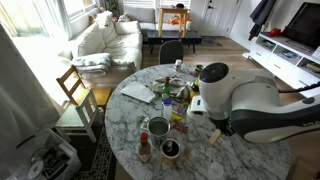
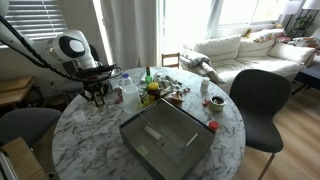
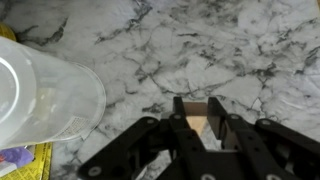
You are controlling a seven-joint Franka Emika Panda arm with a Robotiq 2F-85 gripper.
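**While the gripper (image 3: 198, 106) pinches a small tan block (image 3: 203, 122): marble table (image 1: 128, 118), crowded centre**

Where the white robot arm (image 1: 245, 100) leans in over the rim, the round marble table fills both exterior views. Pale sofa (image 2: 232, 45) behind it by the windows. Black chair (image 2: 256, 100) drawn up at one side, wooden chair (image 1: 75, 90) at another.

Surroundings:
- Grey open tray (image 2: 165, 135) on the near half of the table in an exterior view, well apart from the gripper.
- Clutter of bottles, cups and packets (image 2: 165, 92) bunched in the middle of the table, between the gripper and the far edge.
- Nearest obstacle is a clear plastic cup (image 3: 40, 95), just beside the fingers in the wrist view and not touching them.
- Edge of a yellow packet (image 3: 30, 160) shows low beside that cup.

Labels: print on the bottles and packets is too small to read.

Containers:
- Clear plastic cup: marble shows through its wall.
- Metal tin (image 1: 158, 127): top open, contents not to be made out.
- Dark cup (image 1: 170, 149): near the tin, dark inside.
- Small red-capped bottle (image 1: 144, 148): upright, just beside these two.
- Green bottle (image 2: 148, 77): upright in the clutter.

Gripper: closed on the small tan block, which sits between the two fingertips over bare marble. Whether the block touches the tabletop cannot be told.
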